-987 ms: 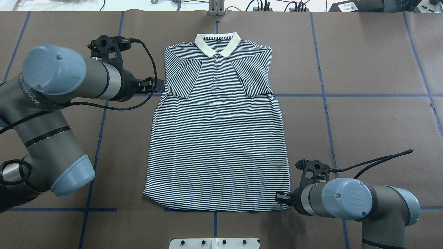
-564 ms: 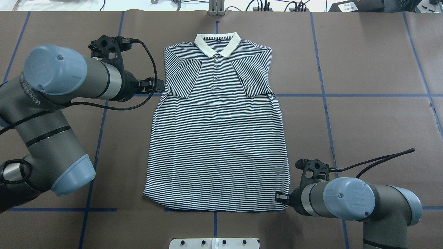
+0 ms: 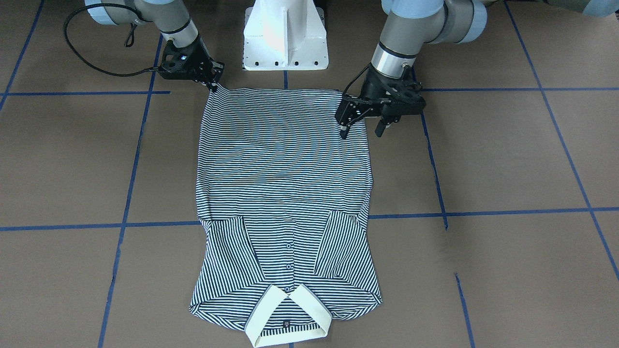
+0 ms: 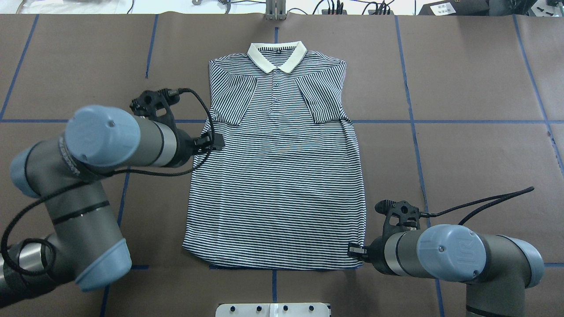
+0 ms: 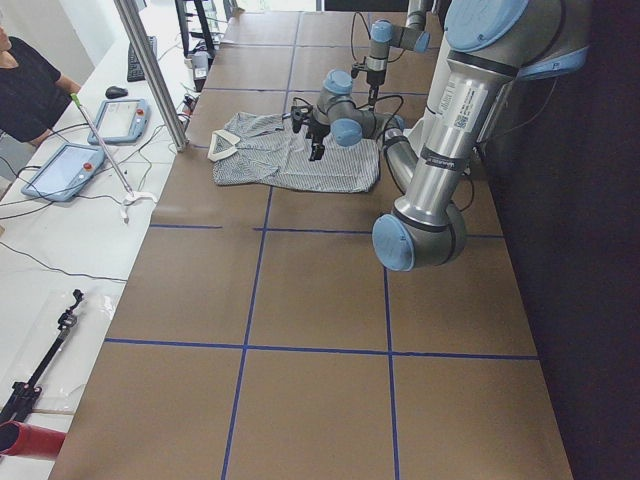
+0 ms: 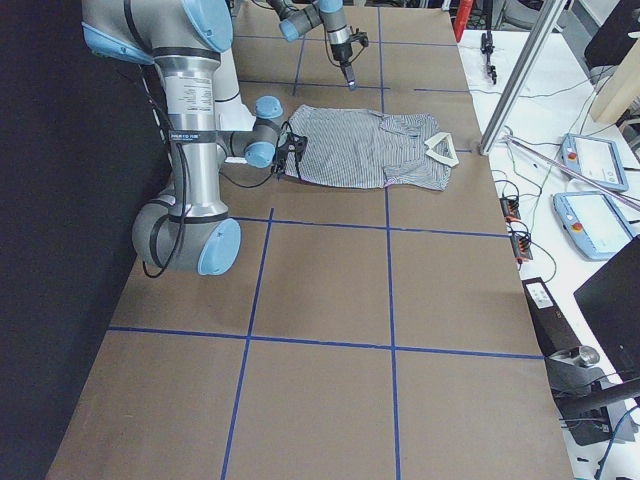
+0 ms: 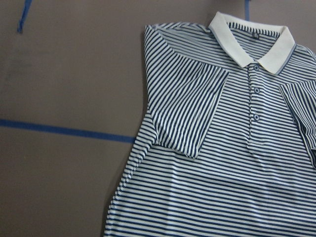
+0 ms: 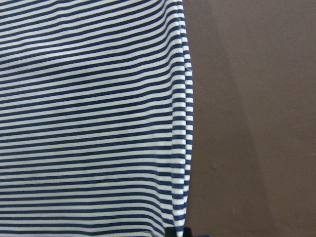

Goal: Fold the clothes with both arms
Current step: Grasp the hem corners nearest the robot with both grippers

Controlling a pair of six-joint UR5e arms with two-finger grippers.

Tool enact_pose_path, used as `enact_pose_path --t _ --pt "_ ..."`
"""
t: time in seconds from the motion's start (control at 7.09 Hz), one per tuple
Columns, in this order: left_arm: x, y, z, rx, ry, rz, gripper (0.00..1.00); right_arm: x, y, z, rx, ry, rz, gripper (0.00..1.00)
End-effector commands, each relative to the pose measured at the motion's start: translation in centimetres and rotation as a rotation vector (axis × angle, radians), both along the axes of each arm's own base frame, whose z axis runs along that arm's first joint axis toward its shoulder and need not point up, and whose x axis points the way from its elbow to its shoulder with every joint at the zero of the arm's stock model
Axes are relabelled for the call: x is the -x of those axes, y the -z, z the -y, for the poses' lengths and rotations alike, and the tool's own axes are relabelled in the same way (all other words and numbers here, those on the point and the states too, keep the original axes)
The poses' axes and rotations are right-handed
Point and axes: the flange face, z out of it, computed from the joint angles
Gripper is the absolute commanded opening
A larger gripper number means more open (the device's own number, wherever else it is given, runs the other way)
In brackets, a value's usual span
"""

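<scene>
Polo shirt point(image 4: 277, 176) lay flat, sleeves folded in. R gripper point(image 3: 213, 85) pinched its hem corner; L gripper point(image 3: 361, 126) hovered w/ jaws apart over its side edge.

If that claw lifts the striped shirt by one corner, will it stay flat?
Probably it will droop: the shirt looks like thin, soft cloth, lying flat with small ripples along its side. It likely weighs little, so the hem corner at the right gripper should lift easily. Pushed, it would likely bunch up.
</scene>
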Motion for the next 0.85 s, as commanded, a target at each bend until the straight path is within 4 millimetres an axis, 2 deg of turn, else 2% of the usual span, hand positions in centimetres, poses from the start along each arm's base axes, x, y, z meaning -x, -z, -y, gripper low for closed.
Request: enact_pose_path --t 0.0,0.14,0.28,0.42,0.56,0.71 --pt "-4.7 -1.8 -7.6 0.15 0.051 0.1 1.0 -1.0 1.6 0.1 0.008 0.011 0.035 0.0" --pt "-5.7 -2.3 -9.2 0.175 0.064 0.128 1.0 -1.3 1.5 0.5 0.009 0.003 0.035 0.0" --pt "-6.6 -3.5 -11.3 0.202 0.059 0.152 1.0 -1.4 1.4 0.7 0.007 -0.005 0.033 0.0" --pt "-6.9 -5.1 -12.5 0.221 0.069 0.176 1.0 -1.7 1.4 1.2 0.009 -0.01 0.036 0.0" --pt "-7.0 -5.5 -12.9 0.226 0.067 0.181 1.0 -1.8 1.4 1.4 0.01 -0.012 0.035 0.0" --pt "-6.7 -6.8 -13.0 0.233 0.072 0.202 1.0 -1.8 1.5 1.6 0.006 -0.012 0.036 0.0"
